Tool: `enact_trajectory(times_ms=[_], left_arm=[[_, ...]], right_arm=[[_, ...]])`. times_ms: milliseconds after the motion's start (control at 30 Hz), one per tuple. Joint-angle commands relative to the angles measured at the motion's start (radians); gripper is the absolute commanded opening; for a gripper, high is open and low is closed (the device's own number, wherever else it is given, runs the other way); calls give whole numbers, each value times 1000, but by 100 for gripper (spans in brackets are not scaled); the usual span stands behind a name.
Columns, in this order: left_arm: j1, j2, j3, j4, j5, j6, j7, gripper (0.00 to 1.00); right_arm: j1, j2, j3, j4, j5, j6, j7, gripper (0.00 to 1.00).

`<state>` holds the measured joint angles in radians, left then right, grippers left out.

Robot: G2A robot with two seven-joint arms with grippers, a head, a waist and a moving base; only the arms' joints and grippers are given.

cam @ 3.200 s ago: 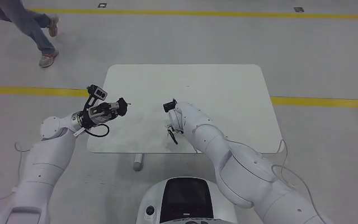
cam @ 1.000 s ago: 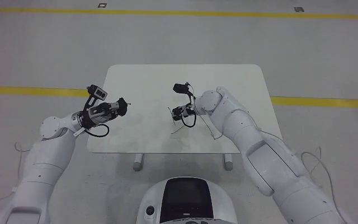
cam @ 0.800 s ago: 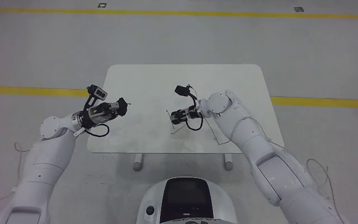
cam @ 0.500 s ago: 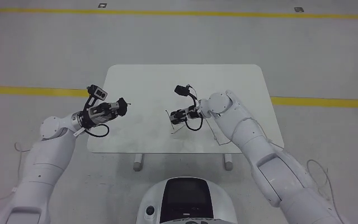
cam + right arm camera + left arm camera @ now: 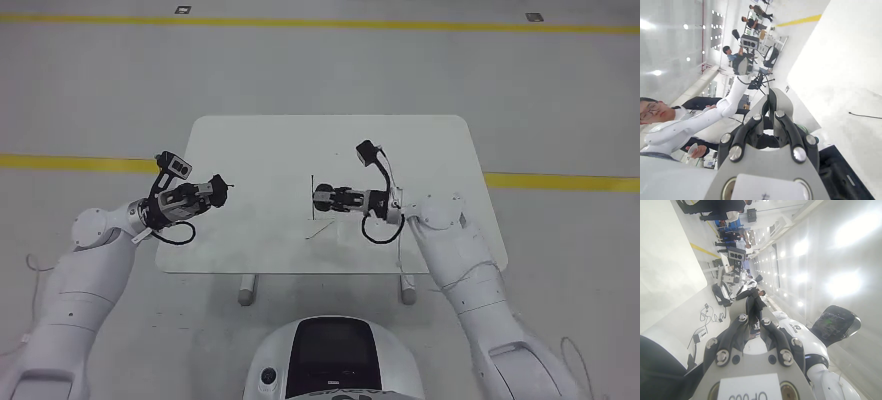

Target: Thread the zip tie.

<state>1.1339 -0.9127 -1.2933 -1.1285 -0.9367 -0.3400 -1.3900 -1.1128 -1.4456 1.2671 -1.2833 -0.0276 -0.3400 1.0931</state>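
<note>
Right gripper (image 5: pixel 318 199) hangs over the middle of the white table (image 5: pixel 420 140), pointing toward 9 o'clock. Its fingers are pressed together on the black zip tie (image 5: pixel 312 192). The tie stands crosswise at the tips, one end toward 12 o'clock and the other toward 6. A thin dark strand (image 5: pixel 320 231) lies flat on the table just toward 6 o'clock, near the front edge. Most of the tabletop lies toward 9 and 3 o'clock. The left gripper (image 5: pixel 222 187), also pressed together, is well apart at 9 o'clock over the table's left edge, pointing toward 3.
</note>
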Motion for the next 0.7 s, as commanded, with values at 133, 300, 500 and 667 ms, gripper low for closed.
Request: enact_trajectory(times_ms=[133,300,500,667], left_arm=[[0,0,0,0,0,0,0,0],[0,0,0,0,0,0,0,0],[22,-5,17,-35,7,11,61,0],[28,-24,76,-57,41,0,141,0]], right_arm=[[-58,9,-9,-102,-51,0,-50,0],[-58,9,-9,-102,-51,0,-50,0],[-92,8,-23,-144,-51,0,-148,0],[-176,5,-63,-224,-117,0,-383,0]])
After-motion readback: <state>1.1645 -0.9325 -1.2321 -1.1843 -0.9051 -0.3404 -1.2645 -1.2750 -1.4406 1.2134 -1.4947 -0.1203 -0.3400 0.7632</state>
